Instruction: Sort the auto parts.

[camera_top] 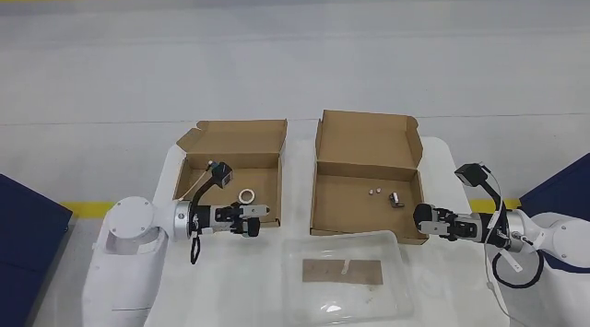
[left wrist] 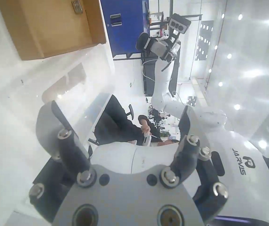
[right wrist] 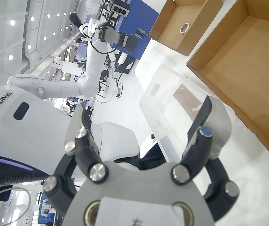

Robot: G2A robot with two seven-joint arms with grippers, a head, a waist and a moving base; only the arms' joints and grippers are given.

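While both arms are held high over the table (camera_top: pixel 297 189), take the clear bin (camera_top: pixel 346 276) as our marker. The left gripper (left wrist: pixel 118 118) sits off the bin's far left corner, fingers spread apart. The right gripper (right wrist: pixel 144 105) sits off the far right corner, and it's spread wide too. Beyond the bin, the left box (camera_top: pixel 230 175) holds a white ring (camera_top: pixel 247 196). The right box (camera_top: pixel 364 193) holds small metal parts (camera_top: pixel 396 200), too tiny to identify. Just a narrow strip of bare tabletop runs between the bin's rim and the box fronts. Inside the bin there's a brown patch (camera_top: pixel 343 272), clouded by the plastic, and I can't tell what it is.
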